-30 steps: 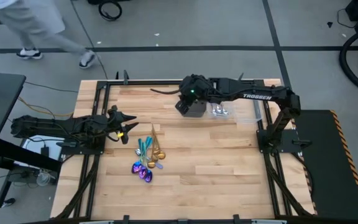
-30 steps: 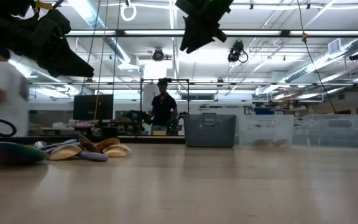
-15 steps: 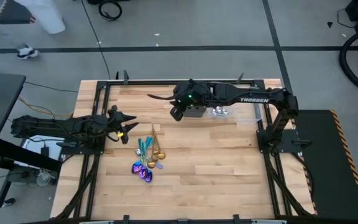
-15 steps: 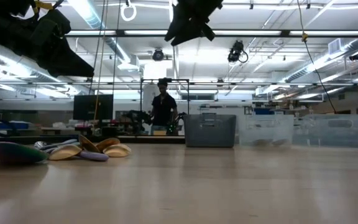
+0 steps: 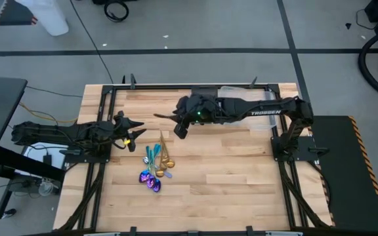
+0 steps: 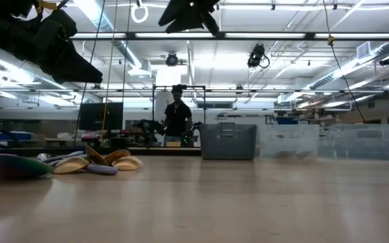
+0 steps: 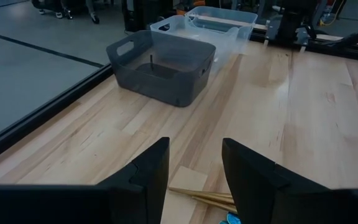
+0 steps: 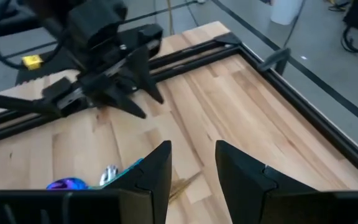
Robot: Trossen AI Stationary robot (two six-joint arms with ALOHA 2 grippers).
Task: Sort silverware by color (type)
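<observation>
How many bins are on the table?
3 that I can see: a dark bin and two clear bins beyond it, side by side at the table's far edge. The right arm overhead may hide more.

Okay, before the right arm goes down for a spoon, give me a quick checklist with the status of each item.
1. Right gripper open and empty: ok, nothing shows between its fingers in the right wrist view.
2. Right gripper over the silverware: not ok, it hangs short of the pile, toward the far edge.
3. Left gripper out of the way: ok, open at the table's left side.
4. Dark bin and clear bins ready: ok, upright at the far edge.
5. Spoons lying apart: not ok, they overlap.
</observation>
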